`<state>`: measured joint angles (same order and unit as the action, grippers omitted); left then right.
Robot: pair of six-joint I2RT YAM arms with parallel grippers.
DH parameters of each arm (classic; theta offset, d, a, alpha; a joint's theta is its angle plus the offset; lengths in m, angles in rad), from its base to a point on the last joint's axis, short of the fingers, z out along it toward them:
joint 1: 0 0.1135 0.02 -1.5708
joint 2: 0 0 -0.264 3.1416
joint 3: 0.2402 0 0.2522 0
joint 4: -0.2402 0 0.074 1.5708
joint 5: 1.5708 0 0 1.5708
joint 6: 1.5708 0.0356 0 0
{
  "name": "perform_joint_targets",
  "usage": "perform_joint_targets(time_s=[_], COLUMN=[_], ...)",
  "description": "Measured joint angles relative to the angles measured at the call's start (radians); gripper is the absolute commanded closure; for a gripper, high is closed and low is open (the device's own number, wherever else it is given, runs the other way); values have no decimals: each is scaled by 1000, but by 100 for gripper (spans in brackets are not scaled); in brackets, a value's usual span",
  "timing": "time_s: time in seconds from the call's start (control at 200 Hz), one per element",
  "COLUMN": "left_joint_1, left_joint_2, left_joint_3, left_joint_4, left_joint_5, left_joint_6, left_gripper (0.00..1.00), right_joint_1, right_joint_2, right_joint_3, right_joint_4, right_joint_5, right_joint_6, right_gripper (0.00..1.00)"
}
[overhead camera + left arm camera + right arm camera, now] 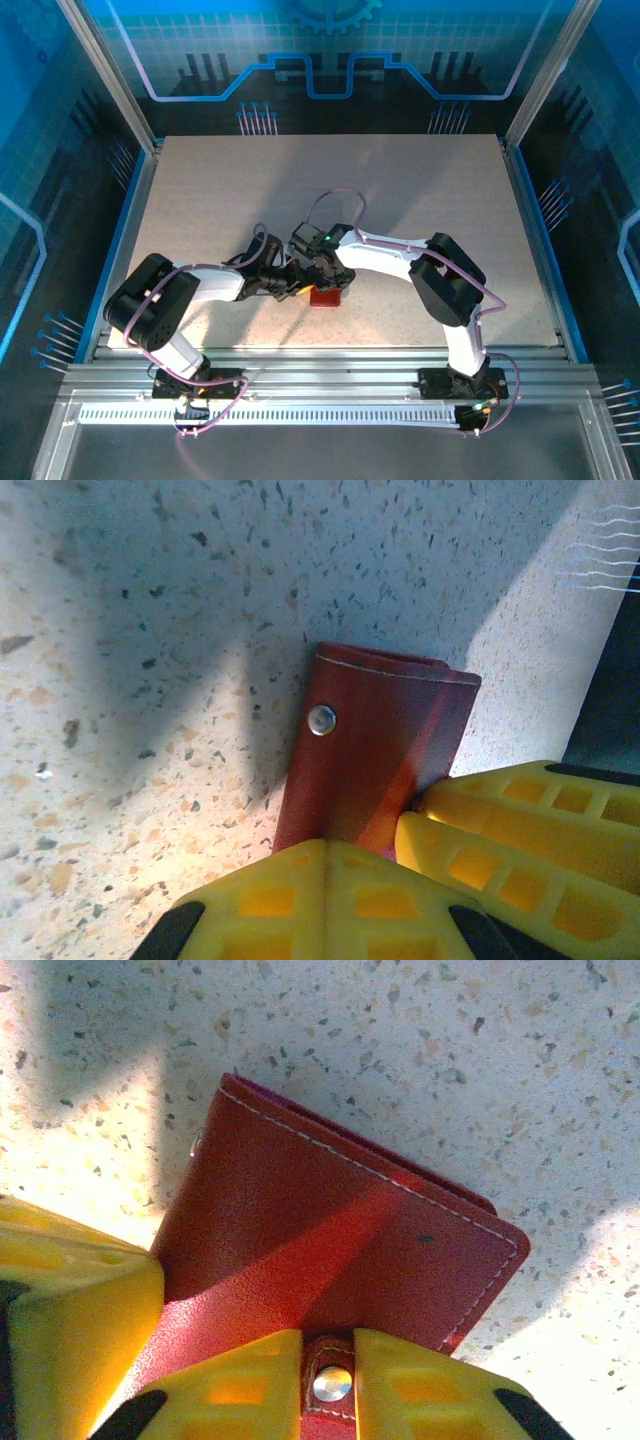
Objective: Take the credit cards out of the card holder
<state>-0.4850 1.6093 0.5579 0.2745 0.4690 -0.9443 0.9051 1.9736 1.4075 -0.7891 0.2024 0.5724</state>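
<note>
Red leather card holder (325,296), folded, mid-frame on table (200,200), prob. light, floppy & slick: right gripper (330,1360) closing on strap tab (331,1386), left gripper (325,885) pressed together at its edge, the likeliest grip pts.

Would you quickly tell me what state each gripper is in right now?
Left gripper: shut, pinching an edge of the card holder.
Right gripper: closing on the card holder's strap tab.
</note>
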Motion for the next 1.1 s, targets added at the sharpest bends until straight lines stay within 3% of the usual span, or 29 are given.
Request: perform_joint_targets(time_s=[0.585,1.101], left_joint_1=[8,11], left_joint_2=[0,1], left_joint_3=[0,0], left_joint_4=[-7,-32], left_joint_5=[1,0], left_joint_6=[0,0], left_gripper=[95,95], right_joint_1=[5,-40], right_joint_2=[-33,-248], right_joint_3=[-2,-211], right_joint_4=[5,197], right_joint_5=[6,-124], right_joint_6=[-9,30], right_gripper=[99,100])
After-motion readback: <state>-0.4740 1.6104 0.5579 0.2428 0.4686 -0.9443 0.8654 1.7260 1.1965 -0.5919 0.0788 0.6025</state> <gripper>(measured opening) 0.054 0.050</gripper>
